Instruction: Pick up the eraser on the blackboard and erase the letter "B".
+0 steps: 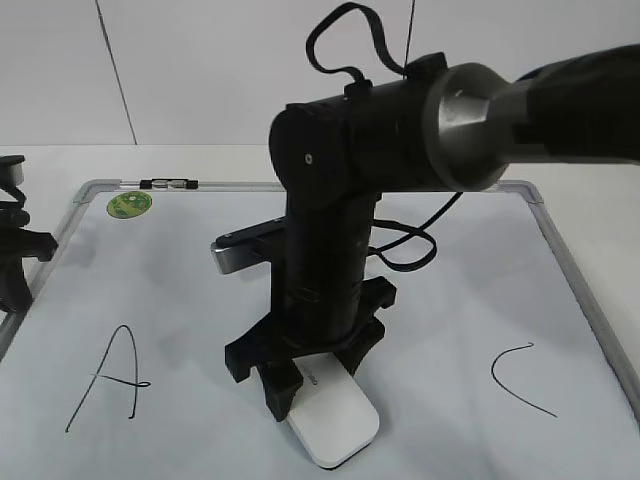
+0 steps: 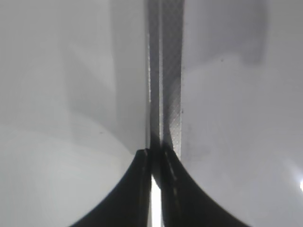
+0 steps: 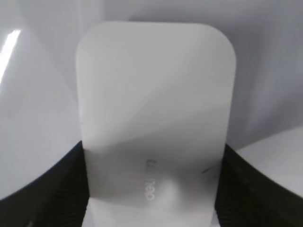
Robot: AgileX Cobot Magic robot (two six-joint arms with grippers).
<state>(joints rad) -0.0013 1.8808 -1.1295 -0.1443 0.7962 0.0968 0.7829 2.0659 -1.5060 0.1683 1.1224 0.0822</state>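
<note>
Two letters on blackboard (image 1: 200, 300) (white wall behind); right jaws clamp eraser (image 1: 333, 418); left jaws together.

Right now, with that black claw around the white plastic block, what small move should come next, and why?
Probably a short sideways wipe. The right gripper clasps the flat white plastic eraser low over the white dry-erase blackboard, between the black A and C. No B shows; the arm hides that stretch, so wiping would settle it.

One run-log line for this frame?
right gripper: shut on eraser | on blackboard | B: not visible | left gripper: shut, idle at frame
</note>
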